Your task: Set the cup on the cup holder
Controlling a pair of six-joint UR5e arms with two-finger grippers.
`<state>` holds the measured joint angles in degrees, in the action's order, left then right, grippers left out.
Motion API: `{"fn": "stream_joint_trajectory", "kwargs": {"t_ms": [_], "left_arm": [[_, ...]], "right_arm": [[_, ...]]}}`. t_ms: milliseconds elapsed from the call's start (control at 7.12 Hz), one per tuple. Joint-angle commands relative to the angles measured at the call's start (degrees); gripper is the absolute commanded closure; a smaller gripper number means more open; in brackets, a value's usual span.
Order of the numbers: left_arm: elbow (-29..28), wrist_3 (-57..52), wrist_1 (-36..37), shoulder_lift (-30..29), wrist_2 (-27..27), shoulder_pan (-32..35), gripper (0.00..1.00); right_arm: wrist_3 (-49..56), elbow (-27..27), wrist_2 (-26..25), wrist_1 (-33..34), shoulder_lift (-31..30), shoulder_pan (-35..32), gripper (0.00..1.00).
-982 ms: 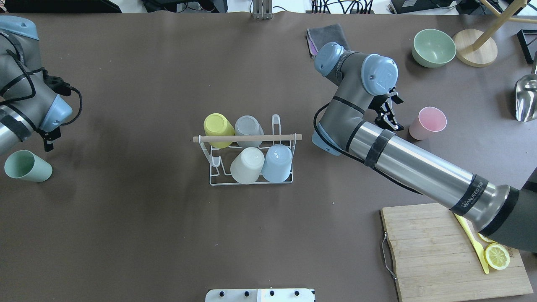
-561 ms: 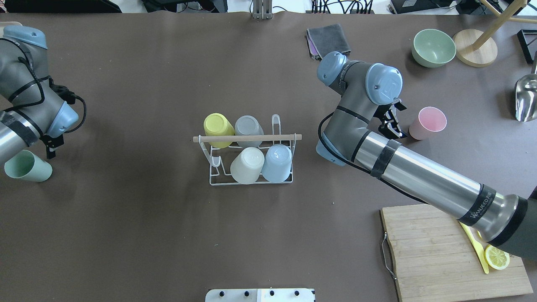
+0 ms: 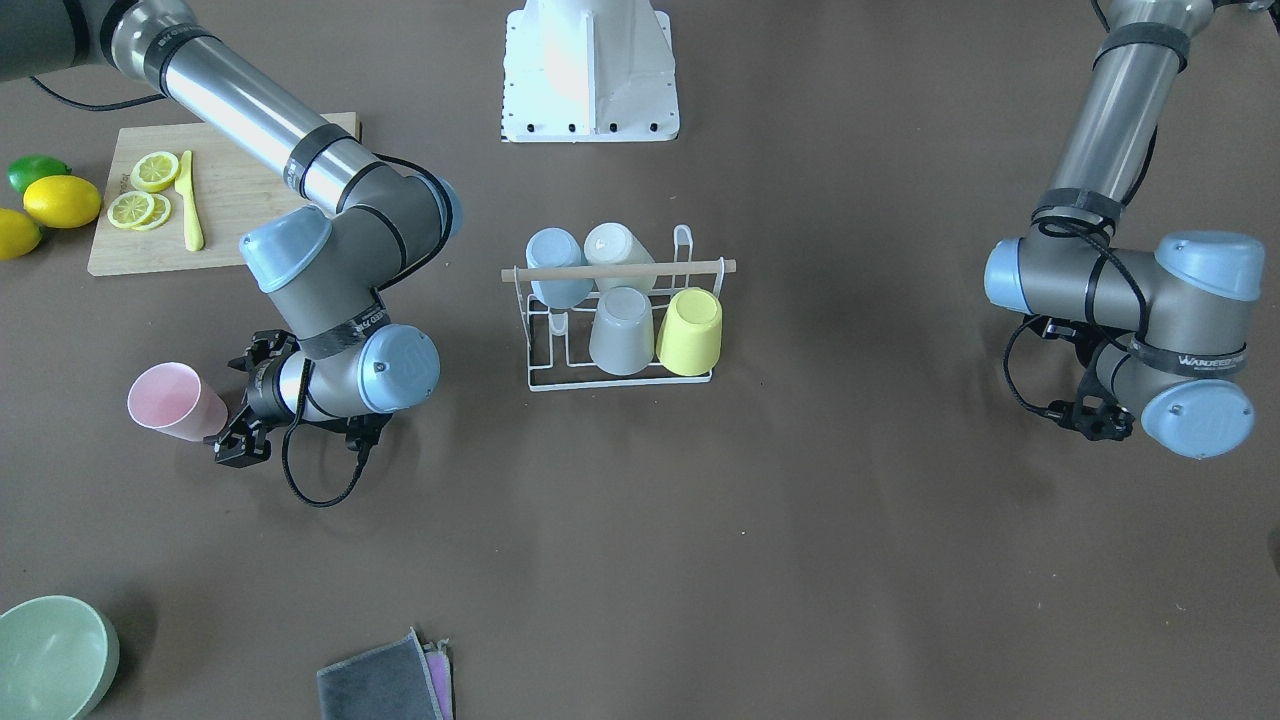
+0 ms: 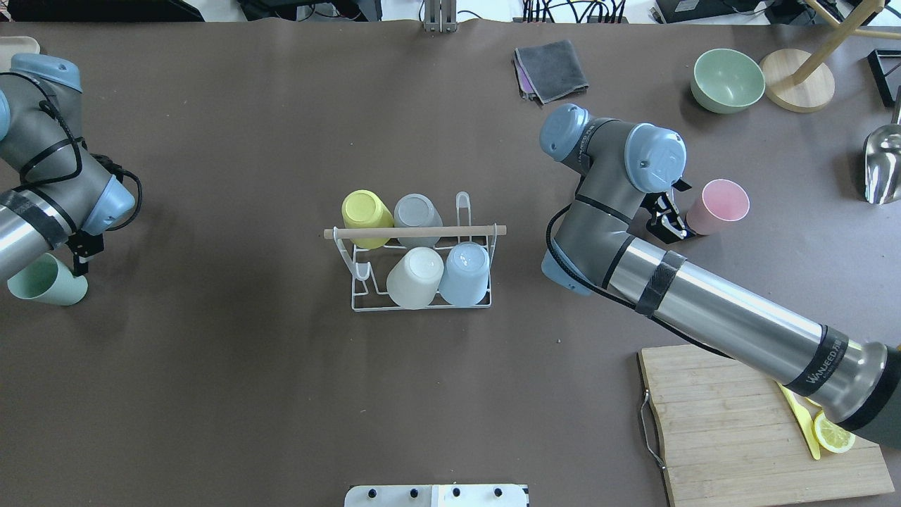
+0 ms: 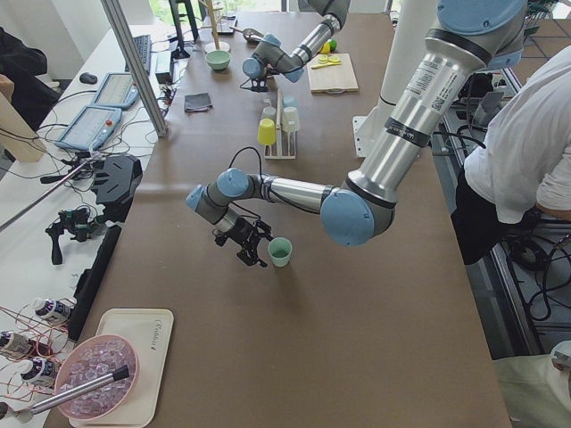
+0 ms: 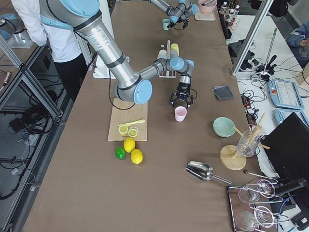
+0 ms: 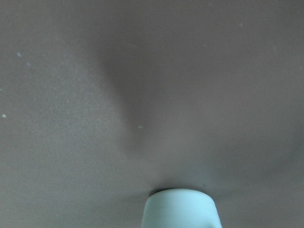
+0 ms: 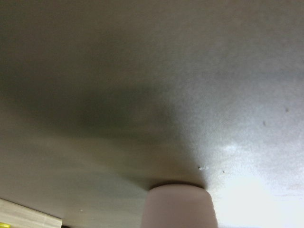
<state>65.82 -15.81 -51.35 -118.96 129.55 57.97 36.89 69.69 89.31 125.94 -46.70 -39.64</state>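
The white wire cup holder with its wooden rod stands mid-table and holds yellow, grey, cream and blue cups upside down; it also shows in the front view. A pink cup stands upright on the right. My right gripper is low beside it, jaws open on either side of its base. A green cup stands upright at the far left. My left gripper is low right next to it, fingers spread, mostly hidden under the wrist from above.
A wooden cutting board with a yellow knife and lemon slice lies front right. A green bowl, a wooden stand, a metal scoop and a grey cloth lie at the back right.
The right arm has swung nearer and brought its gripper up against the pink cup. The left wrist has moved down to the green cup. The cups have not moved.
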Motion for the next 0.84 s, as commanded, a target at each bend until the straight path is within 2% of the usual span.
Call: {"fn": "stream_joint_trajectory", "kwargs": {"t_ms": [0,702], "left_arm": [[-1.21,-0.01,0.20,-0.04,0.35,-0.05,0.02],[-2.62,0.07,0.20,-0.04,2.46,-0.05,0.02]], "right_arm": [[0.02,0.80,-1.59,0.00,-0.93,1.05,0.01],[0.37,2.21,-3.27,-0.17,-3.13,1.14,0.01]]}}
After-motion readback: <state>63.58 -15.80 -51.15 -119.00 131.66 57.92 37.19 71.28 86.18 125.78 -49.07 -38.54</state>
